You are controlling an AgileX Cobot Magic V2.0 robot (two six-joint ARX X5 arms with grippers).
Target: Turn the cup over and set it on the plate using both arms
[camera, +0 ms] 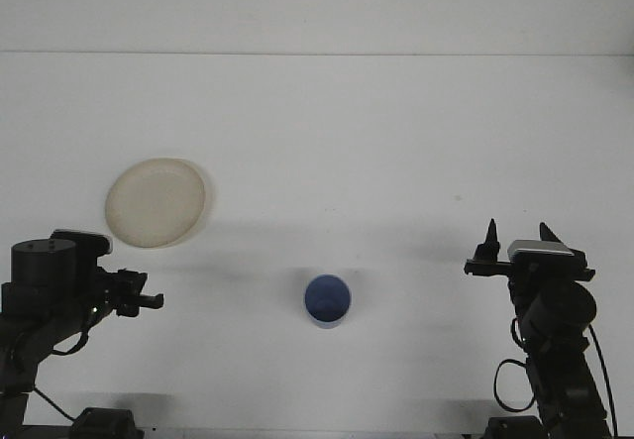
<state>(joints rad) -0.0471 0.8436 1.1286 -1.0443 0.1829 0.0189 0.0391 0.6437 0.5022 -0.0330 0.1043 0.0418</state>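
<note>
A blue cup (327, 300) stands near the front middle of the white table, its open top towards the camera. A cream round plate (157, 202) lies to the left, further back. My left gripper (147, 302) is at the front left, below the plate, pointing right towards the cup; its fingers overlap in my view and I cannot make out whether there is a gap. My right gripper (519, 234) is at the front right, pointing away from me, open with nothing between its two dark fingers (489, 236). Neither gripper touches the cup.
The white table (376, 142) stretches back to a pale wall. A cable (507, 375) loops beside the right arm's base at the front right.
</note>
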